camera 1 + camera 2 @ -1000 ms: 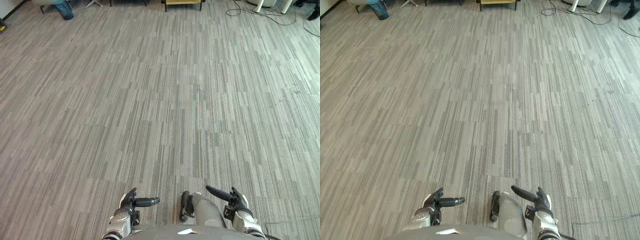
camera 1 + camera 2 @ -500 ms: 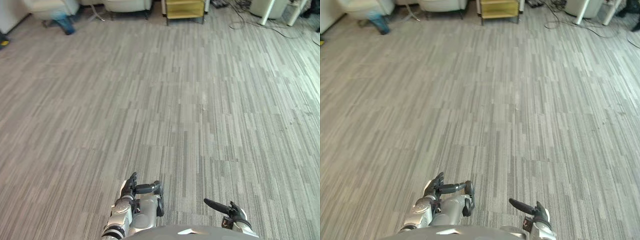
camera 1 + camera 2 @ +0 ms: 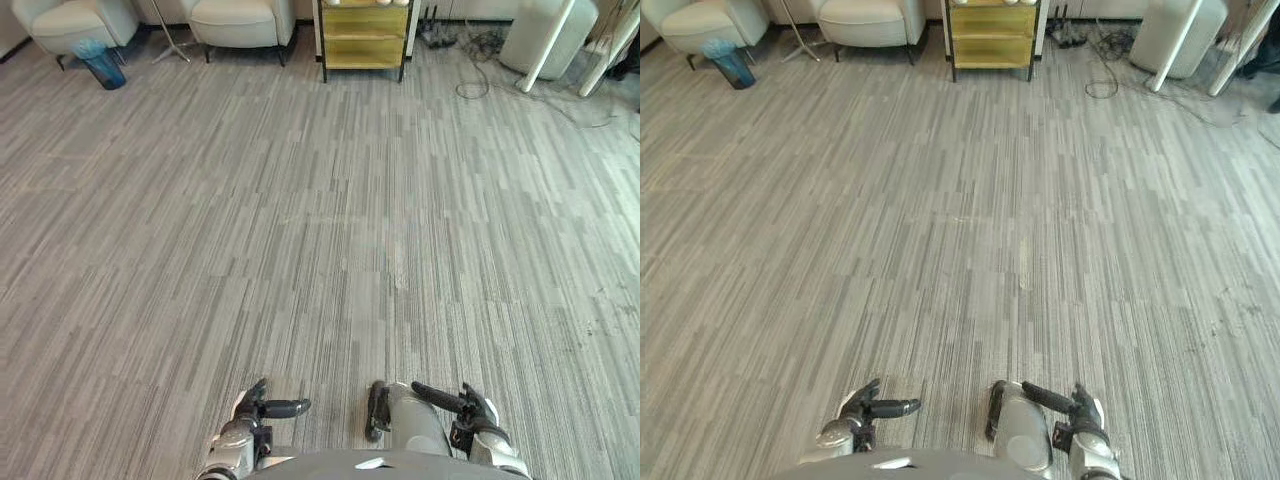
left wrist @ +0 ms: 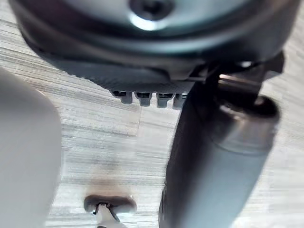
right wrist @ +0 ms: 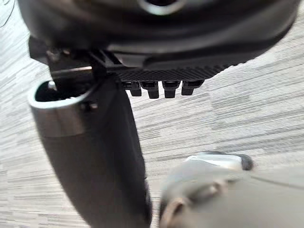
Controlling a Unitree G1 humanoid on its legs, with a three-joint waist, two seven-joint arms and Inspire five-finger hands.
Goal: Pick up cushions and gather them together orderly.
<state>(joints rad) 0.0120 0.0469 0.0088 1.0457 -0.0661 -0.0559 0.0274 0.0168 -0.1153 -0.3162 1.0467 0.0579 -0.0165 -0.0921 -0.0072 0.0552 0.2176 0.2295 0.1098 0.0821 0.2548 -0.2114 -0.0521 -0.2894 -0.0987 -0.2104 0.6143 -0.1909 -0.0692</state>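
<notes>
Showing more of the far side than half a second ago: the whole view has shifted, so the camera moved, not the things. Left hand (image 3: 255, 410) and right hand (image 3: 472, 415) sit low at the near edge, fingers relaxed, thumbs out, holding nothing. Can't tell where the cushions are. Grey striped carpet (image 3: 330, 220). Far edge: pale armchair (image 3: 72, 20), blue bin (image 3: 100, 66), second armchair (image 3: 240, 15), yellow cabinet (image 3: 364, 36), loose cables (image 3: 480, 85).

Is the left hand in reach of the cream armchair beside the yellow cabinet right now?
Probably not: the left hand hangs open at the near edge, and the armchair stands far across the carpet. Nothing blocks the way; walk closer first.
</notes>
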